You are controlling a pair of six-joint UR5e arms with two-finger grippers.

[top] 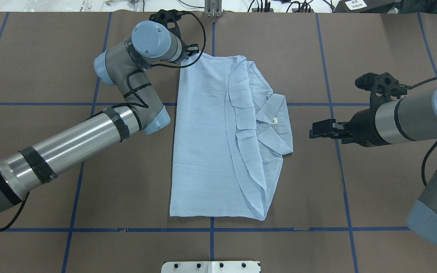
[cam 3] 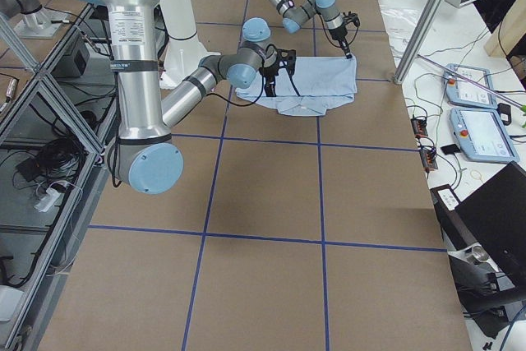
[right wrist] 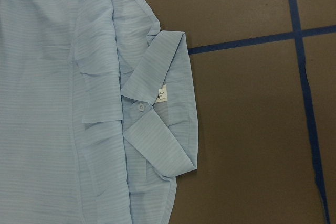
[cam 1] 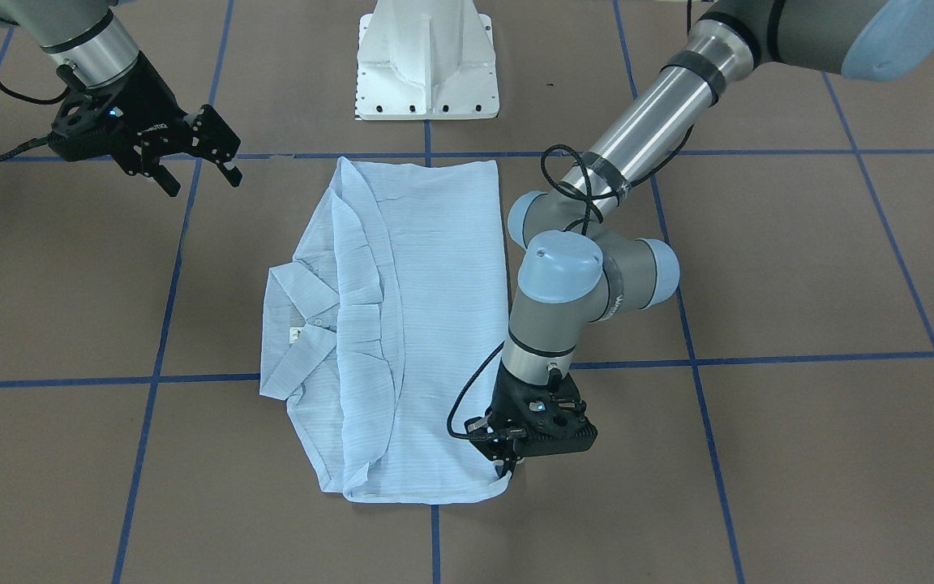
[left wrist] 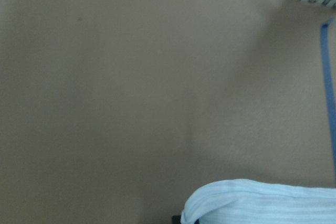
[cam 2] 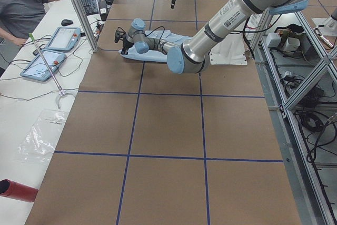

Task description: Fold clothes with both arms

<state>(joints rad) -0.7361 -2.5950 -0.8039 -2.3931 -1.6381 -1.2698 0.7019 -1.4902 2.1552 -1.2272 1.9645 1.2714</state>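
The pale-blue shirt (cam 1: 426, 324) lies flat on the brown table, sides folded in, collar (top: 275, 121) and neck label (right wrist: 161, 93) toward my right. My left gripper (cam 1: 507, 469) points down at the shirt's far hem corner and is shut on that corner; the cloth edge shows at the bottom of the left wrist view (left wrist: 257, 203). In the overhead view the left gripper (top: 195, 53) is mostly hidden under its wrist. My right gripper (cam 1: 203, 185) is open and empty, hovering above the table beside the collar, apart from the shirt (top: 203, 144).
The white pedestal base (cam 1: 426, 65) stands at the near edge behind the shirt. Blue tape lines (top: 211, 229) grid the table. An operator (cam 2: 21, 3) sits beside teach pendants (cam 2: 63, 38) off the table's far side.
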